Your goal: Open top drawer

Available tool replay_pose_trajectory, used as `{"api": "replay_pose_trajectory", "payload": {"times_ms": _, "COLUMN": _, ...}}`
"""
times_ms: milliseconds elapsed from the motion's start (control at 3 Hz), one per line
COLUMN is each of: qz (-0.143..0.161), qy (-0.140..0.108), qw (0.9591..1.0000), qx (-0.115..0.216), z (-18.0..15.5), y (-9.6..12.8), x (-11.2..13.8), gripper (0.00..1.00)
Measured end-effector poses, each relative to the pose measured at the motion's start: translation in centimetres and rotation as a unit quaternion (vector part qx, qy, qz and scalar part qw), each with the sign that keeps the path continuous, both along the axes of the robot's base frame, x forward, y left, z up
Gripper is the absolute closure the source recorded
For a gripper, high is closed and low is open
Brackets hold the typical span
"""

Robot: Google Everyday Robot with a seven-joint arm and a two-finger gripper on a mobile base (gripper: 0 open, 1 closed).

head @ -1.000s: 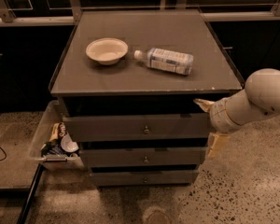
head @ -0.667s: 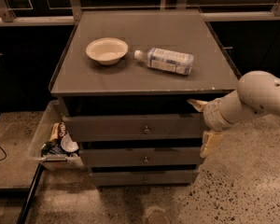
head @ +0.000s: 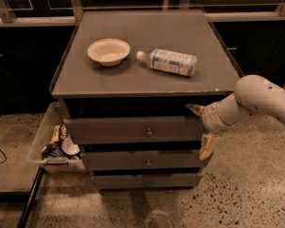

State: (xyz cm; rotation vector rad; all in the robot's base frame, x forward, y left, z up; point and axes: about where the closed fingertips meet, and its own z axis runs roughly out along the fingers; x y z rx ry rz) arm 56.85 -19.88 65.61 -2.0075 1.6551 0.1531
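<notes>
The top drawer (head: 118, 129) is the widest grey front under the cabinet top, with a small round metal knob (head: 148, 132) at its centre. It looks closed or nearly so. My gripper (head: 201, 127) is at the right end of that drawer front, well to the right of the knob. It is open, with one cream finger (head: 195, 109) at the drawer's top edge and the other (head: 206, 146) below its bottom edge. It holds nothing.
Two slimmer drawers (head: 133, 161) (head: 133, 180) lie below. A white bowl (head: 108, 51) and a lying plastic bottle (head: 170, 61) rest on the cabinet top (head: 147, 82). A clear bin (head: 43, 132) of snacks hangs at the cabinet's left side. A speckled floor lies around.
My arm has moved left, bringing the gripper from beside the cabinet to the right end of the top drawer front. The drawers have not moved.
</notes>
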Motion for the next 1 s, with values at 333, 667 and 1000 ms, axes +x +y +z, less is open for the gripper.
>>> {"api": "replay_pose_trajectory", "payload": {"times_ms": 333, "qz": 0.003, "qy": 0.008, "qw": 0.9999, "qx": 0.007, "z": -0.87, "y": 0.01, "x": 0.08, "gripper": 0.00}}
{"api": "replay_pose_trajectory", "payload": {"times_ms": 667, "qz": 0.004, "qy": 0.015, "qw": 0.9998, "qx": 0.013, "z": -1.42, "y": -0.01, "x": 0.08, "gripper": 0.00}}
{"api": "replay_pose_trajectory", "payload": {"times_ms": 1000, "qz": 0.007, "qy": 0.021, "qw": 0.9996, "qx": 0.020, "z": -1.80, "y": 0.19, "x": 0.63, "gripper": 0.00}}
